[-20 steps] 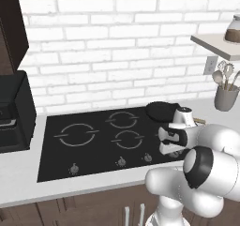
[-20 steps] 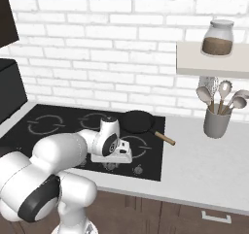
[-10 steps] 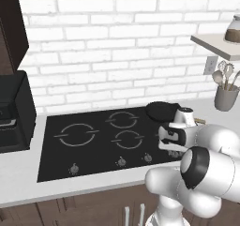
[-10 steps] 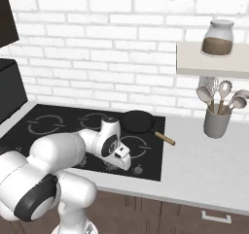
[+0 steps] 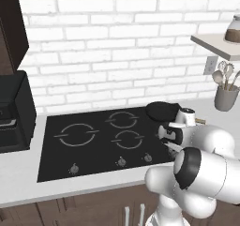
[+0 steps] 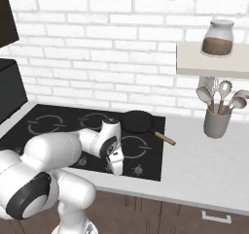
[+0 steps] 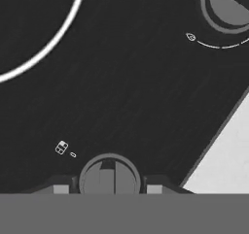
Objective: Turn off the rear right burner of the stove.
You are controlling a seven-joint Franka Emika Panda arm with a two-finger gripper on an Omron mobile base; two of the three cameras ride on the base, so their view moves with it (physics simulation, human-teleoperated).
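The stove (image 5: 56,154) is a glossy black glass cooktop with grey ring marks (image 5: 76,135) and a front row of small grey knobs (image 5: 121,161). A black frying pan (image 5: 161,110) (image 6: 137,121) with a wooden handle (image 6: 167,140) sits at the rear right and hides the rear right burner under it. My gripper (image 5: 172,148) (image 6: 116,169) hangs low over the stove's front right corner. In the hand view my gripper (image 7: 108,187) is open, one fingertip (image 7: 61,188) on each side of a round grey knob (image 7: 109,172). Another knob (image 7: 227,5) shows further along the row.
A boxy black appliance (image 5: 11,112) stands on the counter left of the stove. A grey utensil holder (image 6: 217,121) sits to the right under a shelf with a jar (image 6: 217,38). Pale counter (image 7: 228,150) borders the stove's edge close to the gripper.
The hand has turned almost in place over the front right knobs. The pan and everything else stayed put.
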